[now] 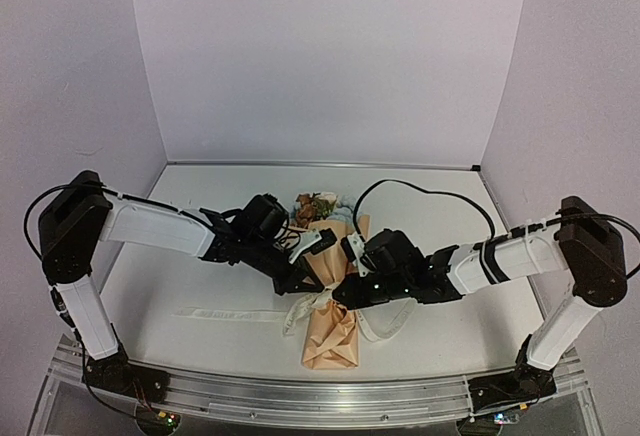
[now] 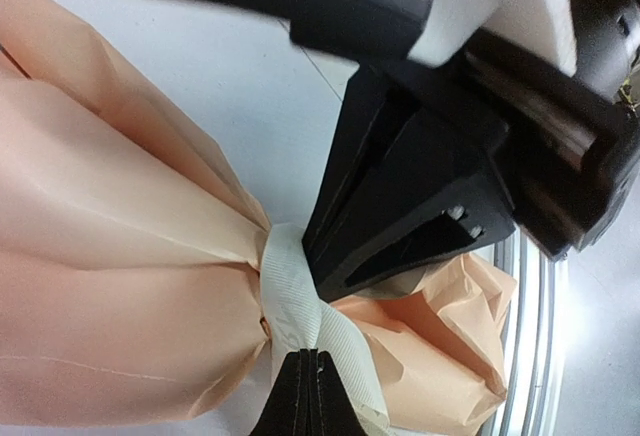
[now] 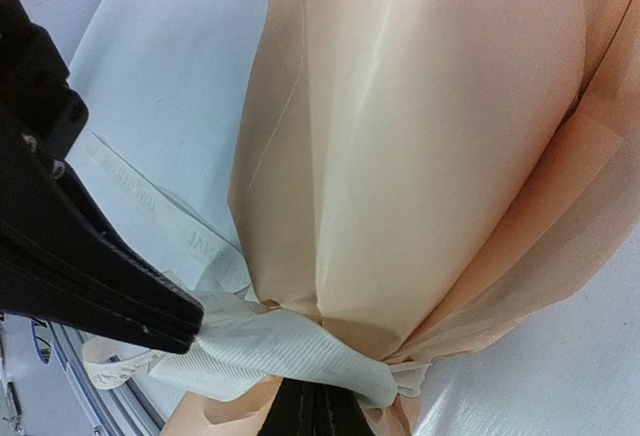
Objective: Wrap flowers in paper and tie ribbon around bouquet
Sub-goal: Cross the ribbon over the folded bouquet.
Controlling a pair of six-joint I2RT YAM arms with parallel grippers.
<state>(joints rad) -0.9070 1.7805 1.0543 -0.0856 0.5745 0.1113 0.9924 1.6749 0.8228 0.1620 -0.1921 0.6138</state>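
**Position.** The bouquet (image 1: 330, 336) lies flat at the middle of the table (image 1: 230, 186). The flowers (image 1: 315, 206) point toward the far wall and the crumpled narrow end toward the near side.

**Materials.** The paper (image 3: 420, 136) is smooth, slightly shiny peach wrap, gathered into soft lengthwise pleats at the waist. The ribbon (image 2: 290, 301) is cream ribbed fabric and cinches that waist. A flat lettered tail runs left and a loop lies right.

**Grippers.** On the left gripper (image 2: 316, 396) the jaws are pressed together, pinching the ribbon at the waist. The right gripper (image 3: 315, 411) pinches it likewise, close beside the other.

**Clearance.** Open tabletop lies left, right and far of the bouquet. The metal rail (image 1: 300, 396) runs near the paper's end.
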